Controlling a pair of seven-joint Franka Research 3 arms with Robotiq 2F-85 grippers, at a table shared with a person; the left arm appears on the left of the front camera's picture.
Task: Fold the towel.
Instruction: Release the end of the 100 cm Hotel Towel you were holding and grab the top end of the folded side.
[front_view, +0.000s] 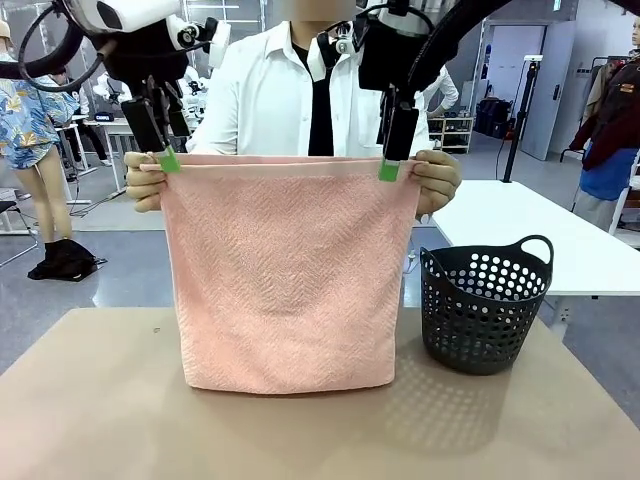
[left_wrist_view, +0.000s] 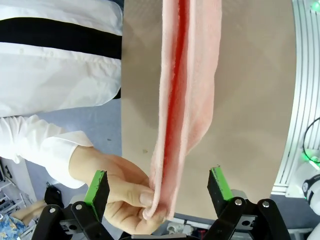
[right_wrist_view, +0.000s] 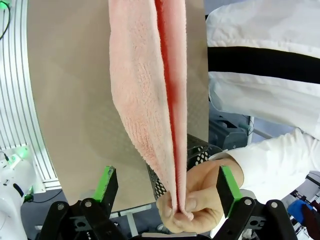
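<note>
Your left gripper and right gripper stand spread, each straddling a top corner of the towel, pinched there by the person's hands. The towel hangs doubled at frame centre, its lower fold down at the table. This looks like the handover step: close next on the soft, herringbone-woven salmon terry, clear of the fingers.

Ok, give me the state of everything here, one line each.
Towel: doubled, hanging upright, bottom edge on the table.
Person's hands: pinching its top corners.
Left gripper: open, straddling one top corner.
Right gripper: open, straddling the other.
Basket: upright on the table.
</note>
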